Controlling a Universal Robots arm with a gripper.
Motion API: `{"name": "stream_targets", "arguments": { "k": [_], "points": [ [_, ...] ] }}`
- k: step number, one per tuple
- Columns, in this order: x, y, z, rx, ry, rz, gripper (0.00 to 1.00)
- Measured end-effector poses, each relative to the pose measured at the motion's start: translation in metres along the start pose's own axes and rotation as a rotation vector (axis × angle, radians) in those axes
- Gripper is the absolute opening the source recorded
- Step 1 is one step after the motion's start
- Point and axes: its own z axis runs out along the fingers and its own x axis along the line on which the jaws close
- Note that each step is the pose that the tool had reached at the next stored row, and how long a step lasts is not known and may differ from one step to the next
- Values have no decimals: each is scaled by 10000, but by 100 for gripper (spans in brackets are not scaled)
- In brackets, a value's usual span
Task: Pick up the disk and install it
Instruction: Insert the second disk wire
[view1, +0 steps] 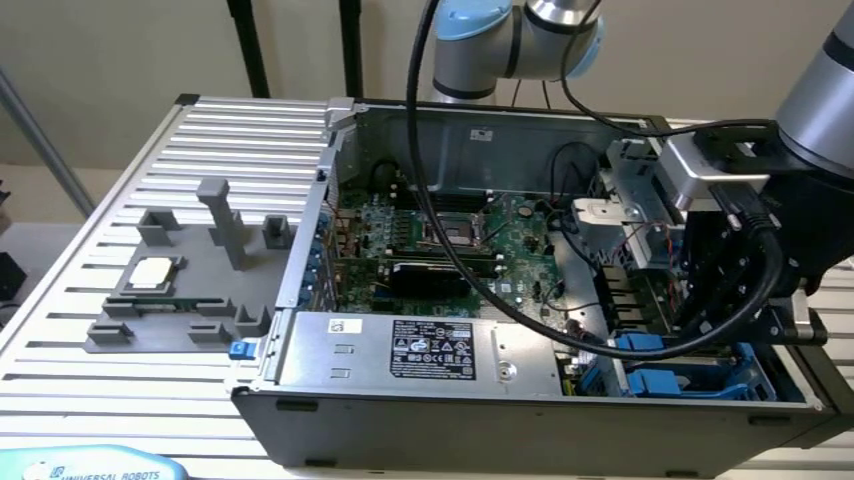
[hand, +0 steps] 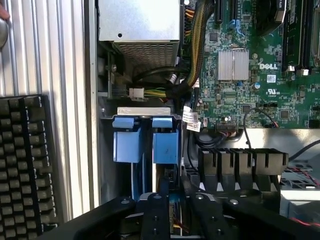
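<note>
While hanging just over the disk (hand: 165, 145), slotted on edge in the drive bay (hand: 107, 150), the gripper is mostly closed, but whether it holds anything can't be told; the disk is probably rigid, weighty, shock-sensitive, best gripped by stiff blue bracket sides.

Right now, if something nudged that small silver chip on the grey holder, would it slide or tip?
The silver chip lies flat, so tipping seems unlikely. It sits within the grey holder, whose raised edges would probably stop sliding. It looks thin and light, perhaps fragile.
</note>
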Motion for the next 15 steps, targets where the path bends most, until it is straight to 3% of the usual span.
{"name": "stream_targets", "arguments": {
  "k": [7,15],
  "points": [
    [5,172,-31,1,-2,-15,24],
    [6,182,-31,1,-1,-32,24]
  ]
}}
